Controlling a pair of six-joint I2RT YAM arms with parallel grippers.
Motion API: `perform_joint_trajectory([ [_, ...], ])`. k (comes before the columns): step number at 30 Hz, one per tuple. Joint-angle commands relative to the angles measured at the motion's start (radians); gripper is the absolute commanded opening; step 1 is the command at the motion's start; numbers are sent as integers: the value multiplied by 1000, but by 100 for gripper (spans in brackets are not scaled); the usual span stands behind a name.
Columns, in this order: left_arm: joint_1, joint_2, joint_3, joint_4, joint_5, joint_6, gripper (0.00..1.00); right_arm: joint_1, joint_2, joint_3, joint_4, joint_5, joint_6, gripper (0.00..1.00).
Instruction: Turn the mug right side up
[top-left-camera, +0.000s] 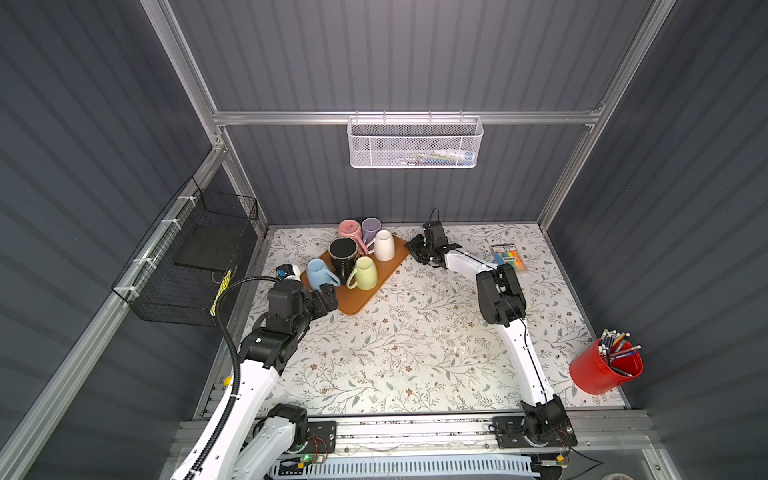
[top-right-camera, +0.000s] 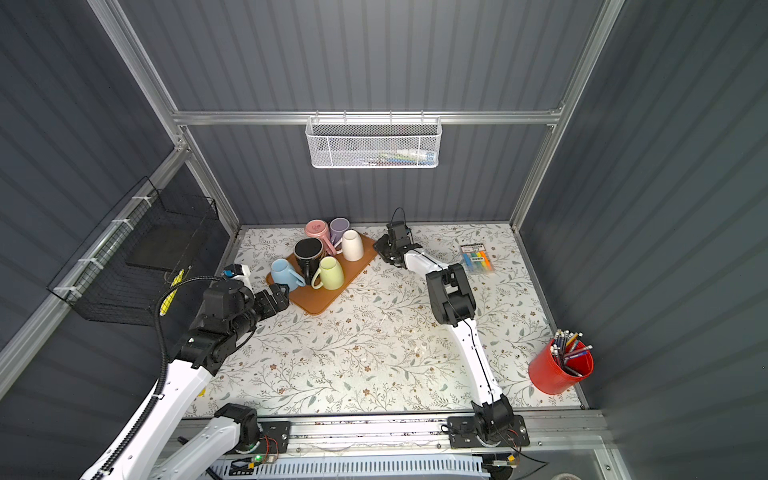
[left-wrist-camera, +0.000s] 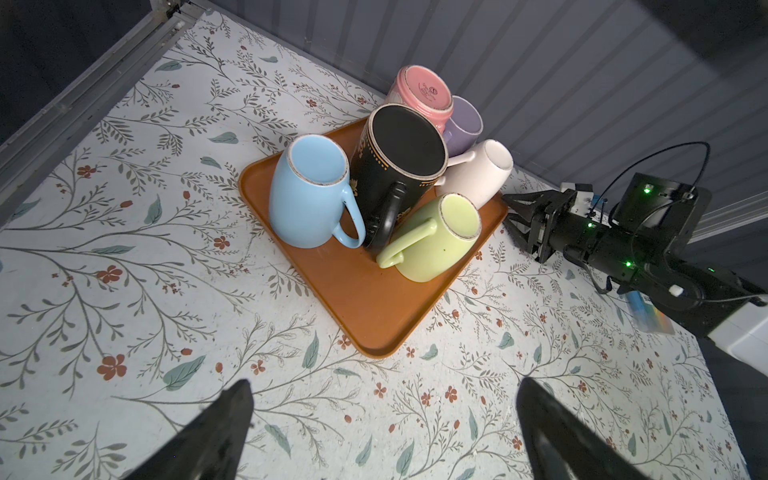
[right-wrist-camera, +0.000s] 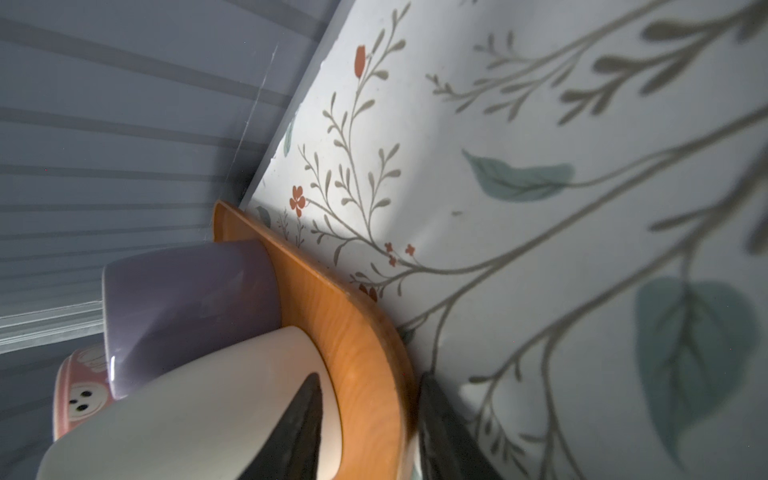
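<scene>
Several mugs stand upside down on an orange tray at the back of the table: pink, purple, white, black, blue and green. My right gripper is low at the tray's right edge beside the white mug. It is closing, with one finger over the tray and the other outside the rim on the table. My left gripper hovers wide open at the tray's near left corner, holding nothing.
A red cup of pencils stands at the table's front right. A highlighter pack lies behind the right arm. A white mesh basket hangs on the back wall, a black wire basket on the left wall.
</scene>
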Motion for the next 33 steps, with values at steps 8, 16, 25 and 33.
perform_joint_trajectory([
  [8,0,-16,-10,-36,10,-9,99,22,46,71,-166,74,-68,24],
  [16,0,-28,-10,-58,0,-8,99,31,56,104,-207,94,-79,5],
  [25,0,-34,-17,-73,-10,-13,99,34,15,50,-195,98,-107,0],
  [33,0,-27,-33,-71,-15,-24,98,33,-107,-117,-143,111,-157,0],
])
